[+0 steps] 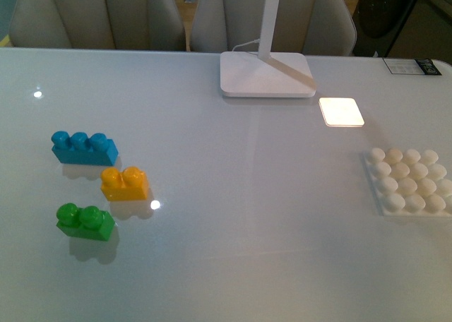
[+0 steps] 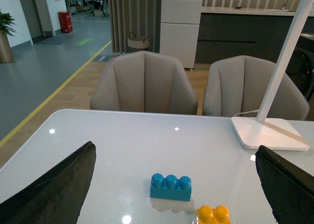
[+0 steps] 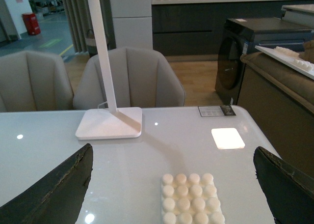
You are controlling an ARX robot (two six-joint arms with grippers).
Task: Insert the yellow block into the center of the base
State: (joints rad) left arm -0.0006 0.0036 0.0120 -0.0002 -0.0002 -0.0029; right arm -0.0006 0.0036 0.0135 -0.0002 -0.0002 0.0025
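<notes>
The left fingers (image 2: 54, 189) and right fingers (image 3: 51, 192) stand wide apart, empty; the base (image 1: 409, 182), partly cut off, lies well apart from the yellow block (image 1: 125, 183).

A glossy white counter (image 1: 233, 265) carries a white lamp foot (image 1: 267, 75) at its far edge, with a bright square patch (image 1: 341, 111) just right of it. Two beige chairs (image 2: 144, 84) stand beyond. Grey floor (image 2: 44, 62), curtains (image 2: 132, 13) and dark cabinets (image 2: 230, 37) lie farther back.
</notes>
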